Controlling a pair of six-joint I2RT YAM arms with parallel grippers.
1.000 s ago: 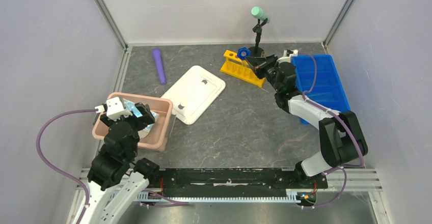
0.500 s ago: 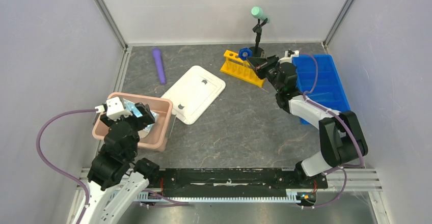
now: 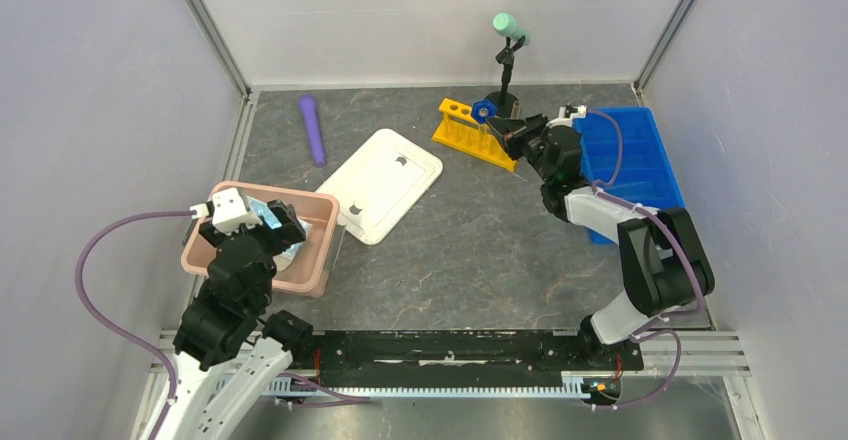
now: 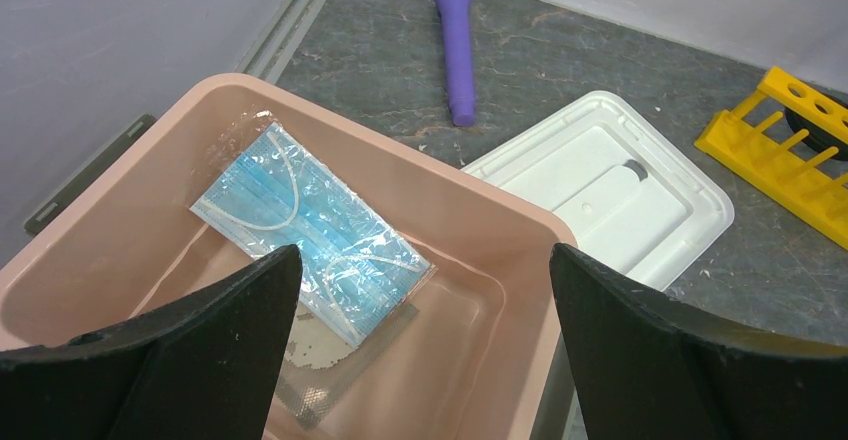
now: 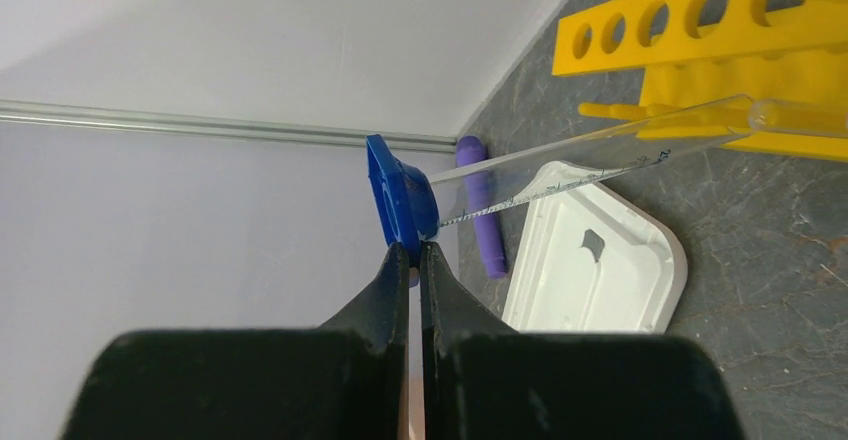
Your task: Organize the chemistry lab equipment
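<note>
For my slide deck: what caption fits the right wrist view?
Right gripper shut on the blue-capped tube, holding it close to the yellow rack.

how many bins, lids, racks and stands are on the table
bins: 2 (pink bin, blue bin)
lids: 1 (white lid)
racks: 1 (yellow rack)
stands: 1 (black stand)
total: 5

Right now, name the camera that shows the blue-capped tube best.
Right wrist: the blue-capped tube shows close up, cap pinched in the right gripper, clear body in front of the yellow rack. Top external shows only its small cap. Left wrist misses it.
</note>
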